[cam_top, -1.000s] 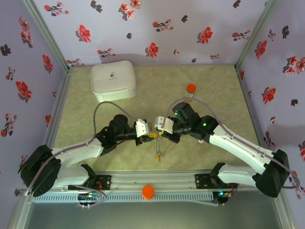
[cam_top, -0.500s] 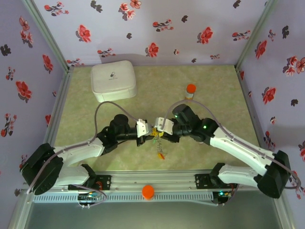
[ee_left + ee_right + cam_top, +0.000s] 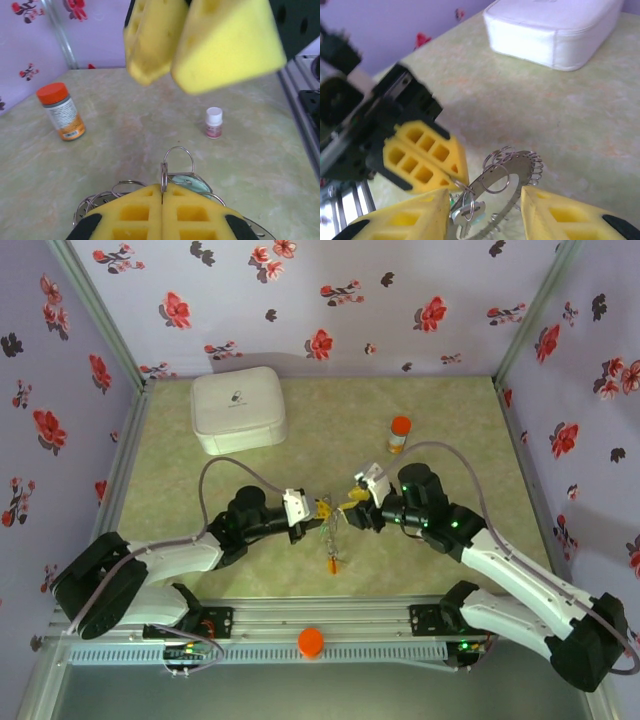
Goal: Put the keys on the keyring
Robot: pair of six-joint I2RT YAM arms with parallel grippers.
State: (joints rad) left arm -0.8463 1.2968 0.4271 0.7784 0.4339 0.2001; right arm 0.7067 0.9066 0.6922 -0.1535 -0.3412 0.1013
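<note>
The keyring (image 3: 522,167), a flat grey ring lined with small wire loops, hangs tilted between the two grippers (image 3: 330,529). My left gripper (image 3: 161,189) is shut on a small split ring (image 3: 164,172) that links a silver key (image 3: 470,214) to the keyring. A pale teal key tag (image 3: 194,181) lies just behind that split ring. My right gripper (image 3: 485,200) is open, one finger on each side of the keyring's lower part without touching it. More keys (image 3: 333,562) dangle below the grippers in the top view.
An orange-capped bottle (image 3: 399,434) stands behind the right gripper. A white case (image 3: 238,410) sits at the back left. A small white-capped vial (image 3: 214,122) stands on the mat. An orange cap (image 3: 311,642) rests on the front rail.
The right arm has moved up and toward the back, and its gripper is still close to the left one. The left gripper has taken hold and barely moved.
</note>
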